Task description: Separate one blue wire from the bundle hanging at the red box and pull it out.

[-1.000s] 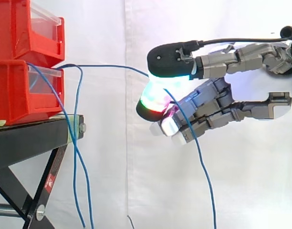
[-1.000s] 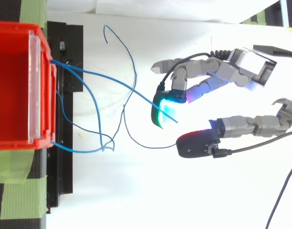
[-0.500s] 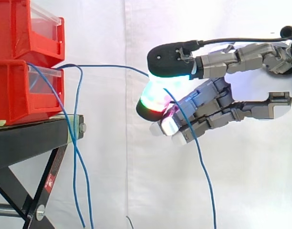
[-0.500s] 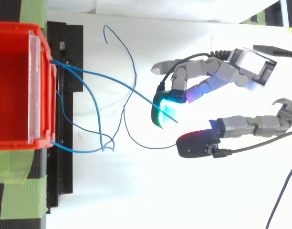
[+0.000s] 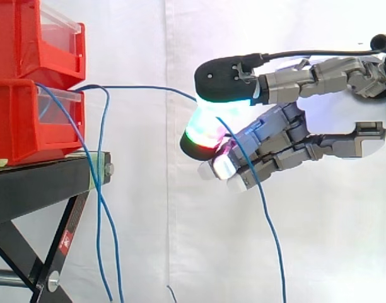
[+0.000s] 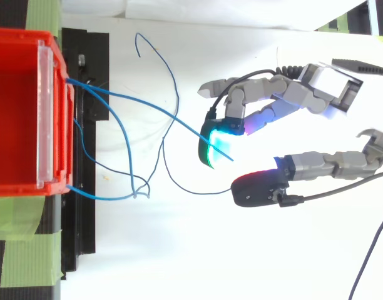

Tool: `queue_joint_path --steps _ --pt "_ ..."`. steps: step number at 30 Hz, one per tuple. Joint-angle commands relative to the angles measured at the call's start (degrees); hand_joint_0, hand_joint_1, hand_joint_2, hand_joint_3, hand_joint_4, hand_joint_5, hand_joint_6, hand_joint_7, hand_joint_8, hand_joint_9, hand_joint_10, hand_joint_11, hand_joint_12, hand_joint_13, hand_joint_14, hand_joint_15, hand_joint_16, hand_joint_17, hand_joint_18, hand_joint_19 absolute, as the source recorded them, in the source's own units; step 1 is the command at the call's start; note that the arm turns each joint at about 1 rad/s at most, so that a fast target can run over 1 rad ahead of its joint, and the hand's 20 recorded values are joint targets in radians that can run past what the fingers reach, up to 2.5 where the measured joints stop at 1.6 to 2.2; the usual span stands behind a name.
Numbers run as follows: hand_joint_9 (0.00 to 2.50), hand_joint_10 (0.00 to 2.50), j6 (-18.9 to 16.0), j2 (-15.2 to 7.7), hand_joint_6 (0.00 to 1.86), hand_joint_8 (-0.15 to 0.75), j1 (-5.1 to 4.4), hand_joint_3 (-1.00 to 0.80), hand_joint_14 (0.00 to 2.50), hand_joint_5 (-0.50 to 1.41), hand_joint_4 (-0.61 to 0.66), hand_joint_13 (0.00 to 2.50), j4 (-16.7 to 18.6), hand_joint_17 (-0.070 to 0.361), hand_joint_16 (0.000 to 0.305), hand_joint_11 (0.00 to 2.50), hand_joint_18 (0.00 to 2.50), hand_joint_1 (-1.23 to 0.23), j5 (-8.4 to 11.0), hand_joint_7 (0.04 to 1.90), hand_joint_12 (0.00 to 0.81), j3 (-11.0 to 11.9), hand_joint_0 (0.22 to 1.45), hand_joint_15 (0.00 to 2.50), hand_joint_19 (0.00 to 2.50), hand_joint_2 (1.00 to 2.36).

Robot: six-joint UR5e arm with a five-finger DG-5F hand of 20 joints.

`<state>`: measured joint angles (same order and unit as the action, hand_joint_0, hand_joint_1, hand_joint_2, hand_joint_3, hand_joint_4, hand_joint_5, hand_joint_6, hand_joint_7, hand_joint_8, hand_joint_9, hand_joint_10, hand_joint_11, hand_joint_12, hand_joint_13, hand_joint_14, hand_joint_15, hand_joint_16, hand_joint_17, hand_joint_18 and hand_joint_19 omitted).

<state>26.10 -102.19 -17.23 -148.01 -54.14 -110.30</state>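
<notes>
Nothing has moved since the earlier frames: hand, wires and boxes sit exactly as they were. In the side view the hand reaches in from the right, well clear of the stand, with one blue wire nipped between its black-backed upper pad and a fingertip glowing green and red just beneath; the remaining fingers curl loosely below. That wire runs nearly level from the front of the lower red box across to the pinch, then drops steeply past the hand toward the bottom of the view. The other blue wires hang from the same box front, down past the edge of the black stand. From above, they loop loosely over the white surface beside the box.
</notes>
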Motion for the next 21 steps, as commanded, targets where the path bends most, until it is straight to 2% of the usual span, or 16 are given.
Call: queue_joint_path --steps 1,6,14,17,21 --pt "0.68 0.02 0.00 -0.02 0.75 0.293 0.00 -0.07 0.01 -0.14 0.10 0.23 0.00 0.109 0.049 0.67 0.29 -0.69 0.00 1.24 0.353 0.00 0.63 0.30 0.56 1.03" --pt "0.68 0.02 0.00 -0.02 0.75 0.300 0.00 -0.08 0.01 -0.14 0.10 0.23 0.00 0.109 0.048 0.71 0.28 -0.69 0.00 1.23 0.353 0.00 0.63 0.29 0.56 1.03" --pt "0.65 0.02 0.00 0.06 0.75 0.297 0.00 -0.08 0.01 -0.14 0.09 0.22 0.00 0.108 0.048 0.63 0.28 -0.69 0.00 1.22 0.352 0.00 0.63 0.29 0.57 1.03" --pt "0.69 0.02 0.00 -0.02 0.74 0.310 0.00 -0.08 0.01 -0.14 0.10 0.23 0.00 0.109 0.048 0.69 0.30 -0.69 0.00 1.23 0.358 0.00 0.63 0.30 0.57 1.03" --pt "0.62 0.02 0.00 0.06 0.74 0.281 0.00 -0.08 0.01 -0.14 0.09 0.23 0.00 0.109 0.049 0.62 0.29 -0.69 0.00 1.24 0.357 0.00 0.63 0.29 0.57 1.03"
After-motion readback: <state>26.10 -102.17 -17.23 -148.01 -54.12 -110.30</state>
